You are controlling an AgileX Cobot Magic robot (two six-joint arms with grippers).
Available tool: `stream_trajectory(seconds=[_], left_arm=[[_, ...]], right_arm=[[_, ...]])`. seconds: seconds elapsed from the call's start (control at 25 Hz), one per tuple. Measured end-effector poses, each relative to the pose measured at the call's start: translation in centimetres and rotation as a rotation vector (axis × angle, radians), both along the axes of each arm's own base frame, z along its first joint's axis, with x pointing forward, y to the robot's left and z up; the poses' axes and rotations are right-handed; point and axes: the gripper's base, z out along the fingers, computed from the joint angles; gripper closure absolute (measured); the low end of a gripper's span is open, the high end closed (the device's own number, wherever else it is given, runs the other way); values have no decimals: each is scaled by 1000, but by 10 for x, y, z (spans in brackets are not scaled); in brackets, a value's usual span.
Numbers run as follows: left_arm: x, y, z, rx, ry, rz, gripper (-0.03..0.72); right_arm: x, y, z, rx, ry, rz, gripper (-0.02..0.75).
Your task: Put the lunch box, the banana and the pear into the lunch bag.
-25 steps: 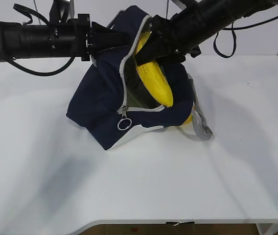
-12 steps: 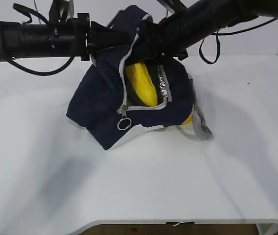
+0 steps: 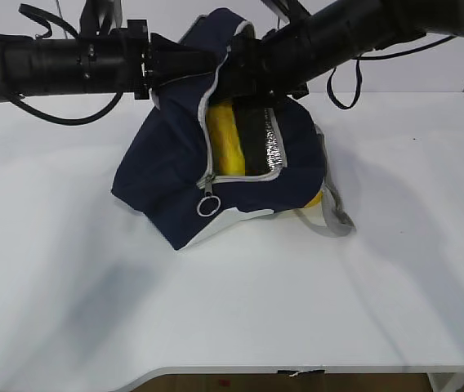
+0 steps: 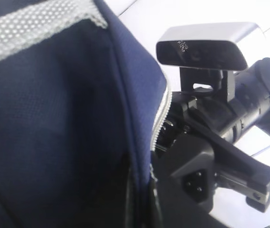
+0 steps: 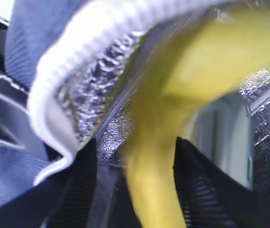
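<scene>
The navy lunch bag lies tilted on the white table with its zipped mouth facing me. My left gripper is shut on the bag's upper edge and holds the mouth up. My right gripper is at the top of the opening. The yellow banana hangs inside against the foil lining. In the right wrist view the blurred banana runs between the open fingers, with a gap on the left side. A pale boxy shape, apparently the lunch box, sits deeper in. A yellow patch, likely the pear, peeks out behind the bag's right corner.
The metal ring pull hangs at the bag's front. A grey webbing handle trails on the table to the right. Both black arms cross above the bag from either side. The right arm's camera sits close to the left gripper.
The banana has gone down from sticking out of the mouth to lying inside the bag. My right gripper pushed into the opening and its jaws widened. The left gripper stayed put.
</scene>
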Motion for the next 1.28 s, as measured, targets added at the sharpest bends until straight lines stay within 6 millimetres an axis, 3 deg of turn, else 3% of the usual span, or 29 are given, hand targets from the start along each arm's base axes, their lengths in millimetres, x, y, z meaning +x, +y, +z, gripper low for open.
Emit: stream_trajectory(seconds=[0.16,0.6,0.84,1.04,1.28], left_arm=[[0,0,1,-4,-2,-3,689],[-3,6,10,31,-35,-9,689],[-3,24,22,74,-78,13,689],[-6,35,34,126,-123,12,689],[-12,35,42,172,-156,-12,689]], right_arm=[[0,-1,0,-6,-12,17,305],[-11,-4,9,-13,13,96,298],[-17,-25,31,-53,-21,97,298],[-18,-42,33,-142,-20,80,300],[-21,-48,36,-224,-28,66,300]])
